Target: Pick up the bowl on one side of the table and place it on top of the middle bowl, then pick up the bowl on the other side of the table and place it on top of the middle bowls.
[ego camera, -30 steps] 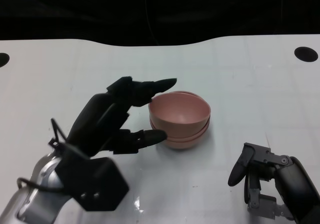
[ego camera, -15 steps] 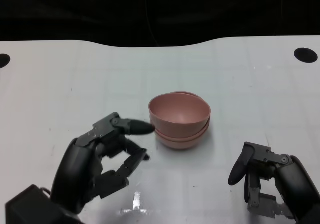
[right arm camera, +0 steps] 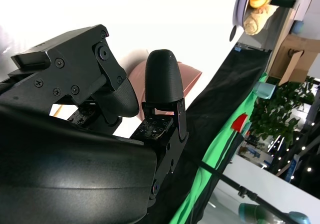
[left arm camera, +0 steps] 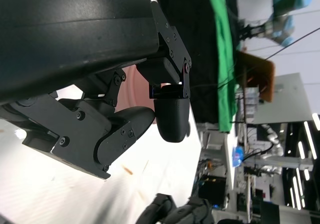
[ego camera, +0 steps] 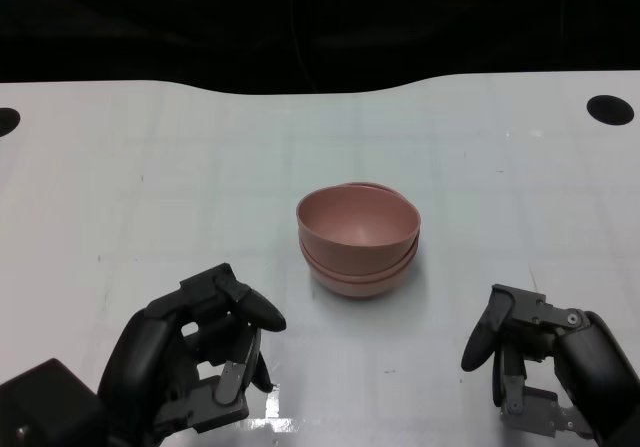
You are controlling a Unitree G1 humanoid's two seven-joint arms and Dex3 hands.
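Pink bowls [ego camera: 358, 239] sit nested in one stack at the middle of the white table [ego camera: 150, 177]. My left hand [ego camera: 195, 352] is in the air at the near left, well clear of the stack, fingers curled in and holding nothing. My right hand [ego camera: 540, 362] sits at the near right, also apart from the bowls, fingers curled in with nothing held. The left wrist view shows my left hand [left arm camera: 125, 114] with a slice of pink bowl [left arm camera: 131, 86] behind it. In the right wrist view, part of the pink stack [right arm camera: 192, 73] shows past my right hand [right arm camera: 125, 98].
Two black round holes mark the table's far corners, one at the right [ego camera: 612, 108] and one at the left [ego camera: 6, 119]. Beyond the table's far edge is darkness. Green cloth [left arm camera: 222, 58] and lab clutter appear in the wrist views.
My left hand has pulled back from the bowl stack toward me and lowered, its fingers curling in. The top bowl stays on the stack. The right hand has barely moved.
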